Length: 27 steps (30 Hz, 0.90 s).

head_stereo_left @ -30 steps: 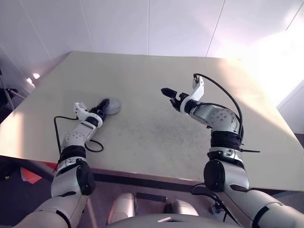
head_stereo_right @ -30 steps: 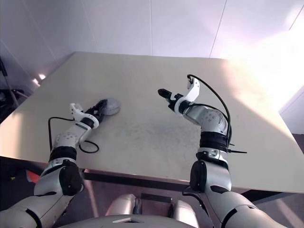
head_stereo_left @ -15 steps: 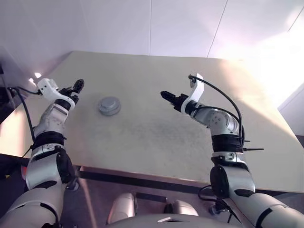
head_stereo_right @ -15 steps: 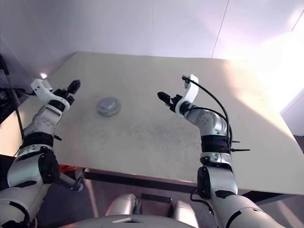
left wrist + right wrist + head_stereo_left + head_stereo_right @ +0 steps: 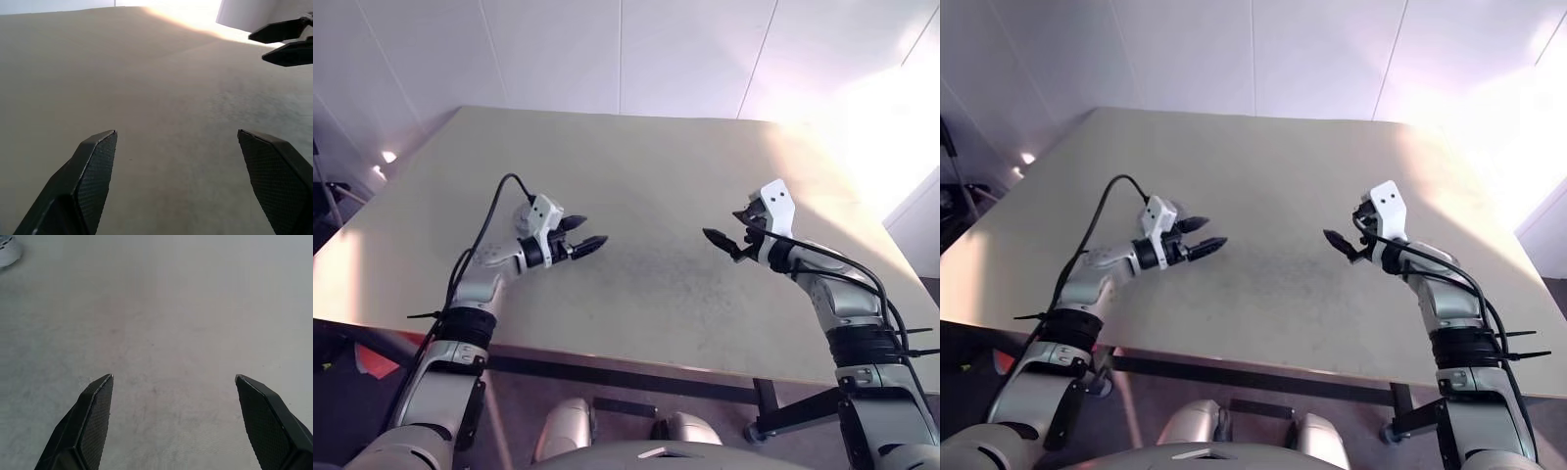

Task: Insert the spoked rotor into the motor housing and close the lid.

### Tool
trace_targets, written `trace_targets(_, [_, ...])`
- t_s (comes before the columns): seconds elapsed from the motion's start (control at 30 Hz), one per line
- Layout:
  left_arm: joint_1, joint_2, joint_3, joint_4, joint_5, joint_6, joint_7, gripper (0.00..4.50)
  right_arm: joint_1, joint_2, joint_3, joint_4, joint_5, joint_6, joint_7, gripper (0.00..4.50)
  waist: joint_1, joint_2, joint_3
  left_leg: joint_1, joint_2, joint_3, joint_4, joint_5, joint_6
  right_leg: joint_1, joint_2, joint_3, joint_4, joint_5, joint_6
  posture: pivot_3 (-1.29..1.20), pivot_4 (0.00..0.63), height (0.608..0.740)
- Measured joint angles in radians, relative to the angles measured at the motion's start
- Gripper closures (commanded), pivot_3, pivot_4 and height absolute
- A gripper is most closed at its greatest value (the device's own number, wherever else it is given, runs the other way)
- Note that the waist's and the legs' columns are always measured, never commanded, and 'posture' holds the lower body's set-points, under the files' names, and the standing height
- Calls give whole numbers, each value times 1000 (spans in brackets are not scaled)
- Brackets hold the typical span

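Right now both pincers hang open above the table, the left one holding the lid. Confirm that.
Not quite: the left pincer holds nothing; the left wrist view shows bare table between its spread fingers. It and the right pincer do hang open above the table.

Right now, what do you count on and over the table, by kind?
Grippers, both open: 2, the left gripper and the right gripper.
Pale round part: 1, cut off at the view's edge, likely the motor housing.
Table: 1.
Total: 4.
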Motion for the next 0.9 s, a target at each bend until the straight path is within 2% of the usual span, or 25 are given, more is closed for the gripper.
trace_targets(0.4, [-24, -49, 3, 38, 26, -46, 24, 340, -22, 30, 8, 4, -45, -33, 9, 0, 2, 1, 0, 0, 0, 0, 7, -3, 6, 4, 0, 0, 0, 1, -1, 0, 0, 740])
trace_targets(0.9, [-24, -51, 7, 54, 36, -58, 39, 340, -24, 33, 8, 24, -71, -33, 2, 0, 2, 1, 0, 0, 0, 0, 7, -3, 7, 4, 0, 0, 0, 1, -1, 0, 0, 740])
